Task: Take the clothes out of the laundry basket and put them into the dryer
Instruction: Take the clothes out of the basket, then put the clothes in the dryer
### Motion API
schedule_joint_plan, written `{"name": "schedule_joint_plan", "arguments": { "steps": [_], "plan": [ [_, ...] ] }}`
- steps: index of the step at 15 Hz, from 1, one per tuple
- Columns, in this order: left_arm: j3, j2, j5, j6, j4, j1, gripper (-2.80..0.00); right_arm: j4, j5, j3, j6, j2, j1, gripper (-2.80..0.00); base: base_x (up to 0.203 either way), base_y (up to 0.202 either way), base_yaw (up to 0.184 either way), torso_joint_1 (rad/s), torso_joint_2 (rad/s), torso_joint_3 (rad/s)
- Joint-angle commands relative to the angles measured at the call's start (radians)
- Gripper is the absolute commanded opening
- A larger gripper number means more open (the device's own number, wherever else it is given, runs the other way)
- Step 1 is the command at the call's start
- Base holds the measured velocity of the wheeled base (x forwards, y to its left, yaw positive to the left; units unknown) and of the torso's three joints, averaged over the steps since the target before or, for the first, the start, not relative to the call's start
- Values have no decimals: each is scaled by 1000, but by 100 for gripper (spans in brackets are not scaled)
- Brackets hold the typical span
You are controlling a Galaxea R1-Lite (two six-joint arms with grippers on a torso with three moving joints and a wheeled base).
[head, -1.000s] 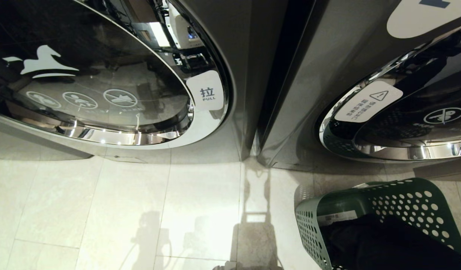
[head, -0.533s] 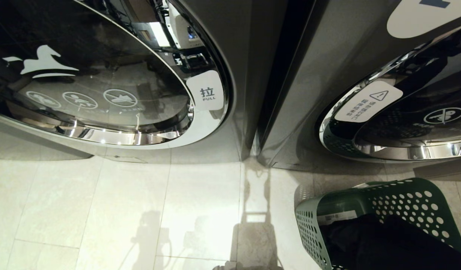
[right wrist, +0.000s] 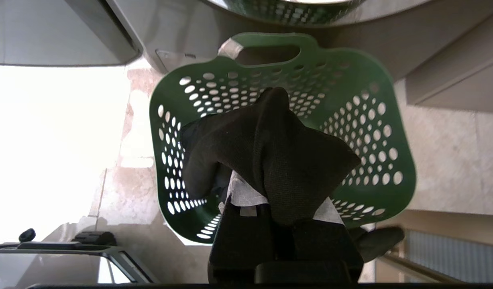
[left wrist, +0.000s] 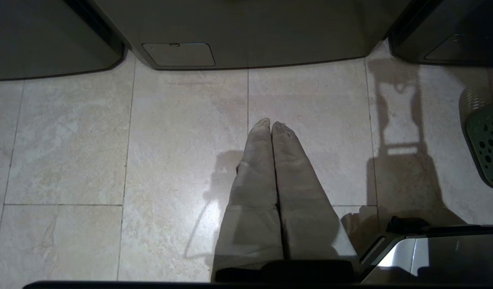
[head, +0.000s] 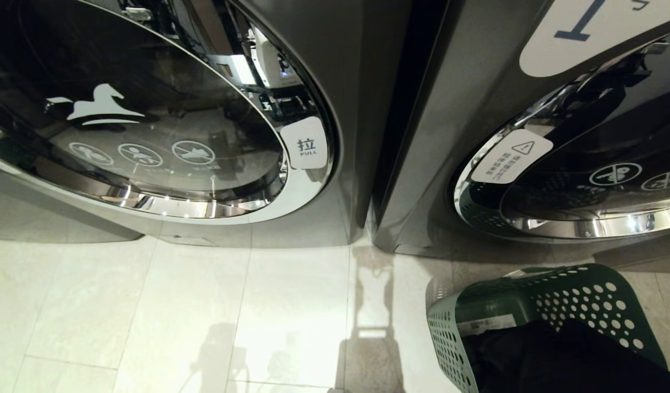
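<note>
Two dryers fill the top of the head view, and both doors look closed: the left door [head: 149, 142], upper left, carries a white pull tag [head: 306, 145] on its rim; the right door [head: 580, 180] sits upper right. The green laundry basket [head: 537, 297] is at lower right on the tile floor [head: 177, 305], just in front of the right dryer, with dark clothes [head: 558, 360] piled inside. In the right wrist view the right gripper [right wrist: 276, 188] is clenched on a black garment [right wrist: 266, 148] that drapes over its fingers above the basket [right wrist: 375, 132], so one piece seems already picked. In the left wrist view the left gripper [left wrist: 271, 125] is closed and empty, fingertips pressed together, pointing down at bare floor [left wrist: 70, 140]. Main risk: no door is open, so the garment has nowhere to go until one is pulled. The free left gripper must open before it can hook the pull tag; approaching closed, it likely slides off the chrome rim. The loose hanging cloth could snag on the basket edge, drag on the floor, or slip from a shallow pinch. The swinging door may also knock the basket.
</note>
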Motion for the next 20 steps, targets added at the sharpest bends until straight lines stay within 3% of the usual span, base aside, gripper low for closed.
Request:
{"name": "schedule_joint_plan", "arguments": {
  "steps": [1,3,13,17,20],
  "plan": [
    [0,0,0,6,0,0,-280,-1,2,2,-16,3,0,-280,0,0,0,2,-2,198],
    [0,0,0,6,0,0,-280,2,15,2,-49,3,0,-280,0,0,0,2,-1,199],
    [0,0,0,1,-2,0,-280,2,13,0,-48,3,0,-280,0,0,0,2,3,201],
    [-1,0,0,5,3,0,-280,-3,-1,0,42,3,0,-280,0,0,0,3,4,200],
    [-1,0,0,5,4,0,-280,-3,-2,0,42,3,0,-280,0,0,0,2,4,196]
  ]
}}
